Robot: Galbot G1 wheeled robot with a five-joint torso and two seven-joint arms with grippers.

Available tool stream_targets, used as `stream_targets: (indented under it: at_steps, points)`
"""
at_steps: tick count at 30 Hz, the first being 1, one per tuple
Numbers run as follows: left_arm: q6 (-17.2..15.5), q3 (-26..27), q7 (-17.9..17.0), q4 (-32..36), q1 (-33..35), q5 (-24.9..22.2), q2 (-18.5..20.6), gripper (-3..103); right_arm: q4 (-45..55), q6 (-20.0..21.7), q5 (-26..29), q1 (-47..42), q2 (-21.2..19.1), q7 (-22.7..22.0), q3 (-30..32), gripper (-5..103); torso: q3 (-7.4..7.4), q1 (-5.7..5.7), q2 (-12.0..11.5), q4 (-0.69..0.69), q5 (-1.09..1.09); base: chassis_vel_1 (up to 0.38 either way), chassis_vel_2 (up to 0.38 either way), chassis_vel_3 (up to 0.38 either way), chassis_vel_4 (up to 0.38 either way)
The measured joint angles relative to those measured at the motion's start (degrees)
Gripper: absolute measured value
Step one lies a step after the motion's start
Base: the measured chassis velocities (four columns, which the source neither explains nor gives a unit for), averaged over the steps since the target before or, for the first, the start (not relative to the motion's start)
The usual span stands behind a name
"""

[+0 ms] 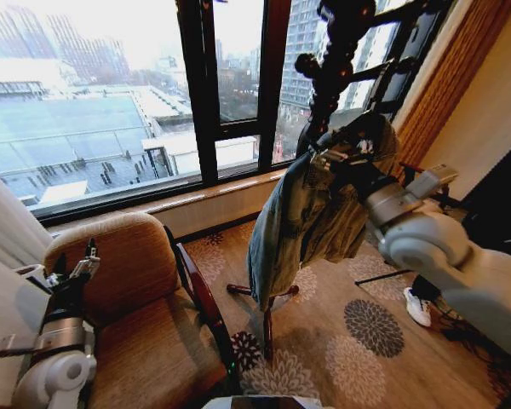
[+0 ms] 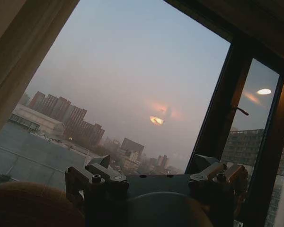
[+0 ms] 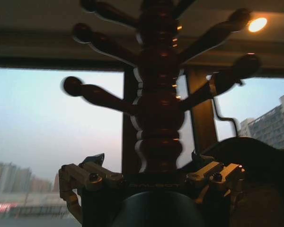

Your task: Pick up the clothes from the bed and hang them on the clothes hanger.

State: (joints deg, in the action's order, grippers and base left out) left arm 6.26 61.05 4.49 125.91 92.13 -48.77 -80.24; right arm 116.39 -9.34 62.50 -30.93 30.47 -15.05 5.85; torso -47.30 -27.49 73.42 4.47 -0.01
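Item: denim jacket (image 1: 302,221), hanging beneath my right pincer (image 1: 341,158); grip open, not holding it. Coat stand (image 3: 156,94) rising directly ahead of pincer; I am aiming for nearest peg, advancing quickly. Left pincer (image 1: 77,268) idling over armchair (image 1: 145,341), fingers fully open.

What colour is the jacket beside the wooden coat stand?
The jacket is faded blue denim, seen best in the head view.

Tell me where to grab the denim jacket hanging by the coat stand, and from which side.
Probably grip the denim jacket at its bunched collar and shoulders, coming from the room side, where the right gripper is. The coat stand backs it on the window side, and the rest hangs loose below.
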Motion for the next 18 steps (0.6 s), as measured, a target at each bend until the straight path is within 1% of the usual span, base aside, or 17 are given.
stream_targets:
  at_steps: [1, 2, 3, 5, 6, 9, 14, 18]
  points:
    - [0.0, 0.0, 0.0, 0.0, 0.0, 0.0, 0.0, 100, 0.0, 0.0, 0.0, 0.0, 0.0, 0.0, 0.0, 100, 0.0, 0.0, 0.0, 0.0, 0.0, 0.0, 0.0, 0.0, 0.0]
    - [0.0, 0.32, -0.01, 0.27, 0.29, -0.02, 0.16, 100, -3.9, -1.71, -1.25, -0.22, 2.57, 1.15, 0.05, 100, -0.01, 0.01, -0.01, 0.02, 0.03, 0.0, 0.0, 0.0, 0.0]
    - [-0.05, 0.63, -0.02, 0.54, 0.45, -0.04, 0.41, 100, -6.45, -2.89, -2.05, -0.26, 5.08, 1.89, 0.18, 100, -0.01, 0.0, -0.01, -0.01, 0.07, 0.0, 0.0, 0.0, 0.0]
    - [-0.08, 0.72, -0.04, 0.58, 0.48, -0.05, 0.48, 100, -6.74, -3.0, -2.17, -0.26, 5.44, 1.98, 0.24, 100, -0.01, 0.0, -0.01, -0.02, 0.07, 0.0, 0.0, 0.0, 0.0]
    - [-0.2, 1.15, -0.13, 0.68, 0.58, -0.13, 0.84, 100, -7.23, -3.12, -2.57, -0.26, 6.77, 2.16, 0.42, 100, -0.02, -0.02, -0.01, -0.03, 0.02, 0.0, 0.0, 0.0, 0.0]
    - [-0.43, 1.47, -0.29, 0.69, 0.42, -0.19, 1.21, 100, -6.02, -2.23, -3.11, -0.26, 7.22, 2.07, 0.33, 100, -0.02, -0.02, -0.02, 0.01, 0.01, 0.0, 0.0, 0.0, 0.0]
    - [-0.76, 0.96, -0.4, 0.74, 0.03, -0.13, 1.15, 100, -4.75, -1.4, -3.21, -0.28, 7.04, 1.61, 0.1, 100, -0.02, -0.01, -0.02, 0.0, 0.01, 0.0, 0.0, 0.0, 0.0]
    - [-0.84, 0.2, -0.41, 0.02, -0.52, 0.19, 1.01, 100, -4.52, -1.01, -3.26, -0.3, 6.12, 1.49, 0.05, 100, -0.02, -0.02, -0.02, 0.01, 0.02, 0.0, 0.0, 0.0, 0.0]
